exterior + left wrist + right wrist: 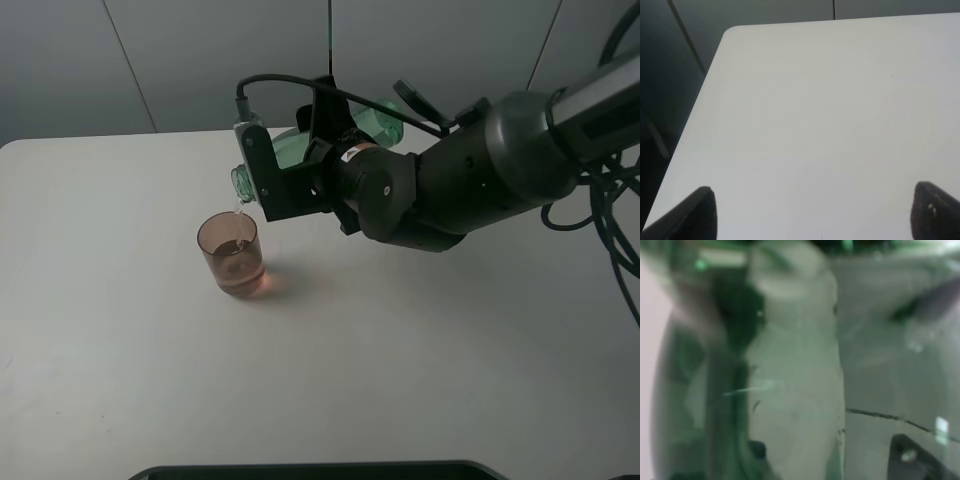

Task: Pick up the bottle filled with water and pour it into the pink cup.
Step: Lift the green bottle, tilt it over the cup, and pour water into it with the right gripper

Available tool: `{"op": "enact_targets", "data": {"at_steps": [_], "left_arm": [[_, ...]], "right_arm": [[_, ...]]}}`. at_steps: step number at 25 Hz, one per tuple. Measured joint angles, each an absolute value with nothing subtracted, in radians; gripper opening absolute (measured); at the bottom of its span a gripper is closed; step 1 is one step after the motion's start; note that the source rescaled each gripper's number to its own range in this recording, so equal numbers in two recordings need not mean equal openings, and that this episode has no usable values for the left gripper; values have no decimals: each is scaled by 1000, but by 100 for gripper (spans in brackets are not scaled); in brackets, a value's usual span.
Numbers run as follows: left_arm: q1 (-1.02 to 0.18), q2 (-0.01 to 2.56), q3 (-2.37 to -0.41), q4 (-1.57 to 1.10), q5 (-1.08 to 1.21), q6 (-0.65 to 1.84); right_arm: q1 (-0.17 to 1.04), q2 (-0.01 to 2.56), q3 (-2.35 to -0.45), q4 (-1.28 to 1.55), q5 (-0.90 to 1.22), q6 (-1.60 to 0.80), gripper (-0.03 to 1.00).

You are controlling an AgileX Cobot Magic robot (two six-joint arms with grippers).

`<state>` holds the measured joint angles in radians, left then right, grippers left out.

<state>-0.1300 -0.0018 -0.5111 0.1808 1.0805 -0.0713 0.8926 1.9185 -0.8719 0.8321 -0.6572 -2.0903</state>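
The green-tinted bottle [292, 148] lies tipped almost level above the white table [120, 330], its threaded neck [243, 182] pointing down-left. My right gripper [285, 172] is shut on the bottle's body. A thin stream of water falls from the neck into the pink cup [231, 252], which stands upright just below and holds some liquid. In the right wrist view the bottle [790, 380] fills the picture as a green blur. My left gripper [815, 215] hangs open over bare table [830, 110], far from both things, and does not show in the high view.
The right arm's bulky black body [450, 180] stretches in from the right, with cables [600, 210] hanging beside it. A dark flat object [310, 470] lies at the table's front edge. The left wrist view shows the table's rounded corner [730, 32].
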Motion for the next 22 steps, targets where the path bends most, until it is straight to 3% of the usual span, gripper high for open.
{"op": "enact_targets", "data": {"at_steps": [22], "left_arm": [[-130,-2,-511,181,1081,-71]], "right_arm": [[893,1919,-908,828,-657,-2090,0]]}}
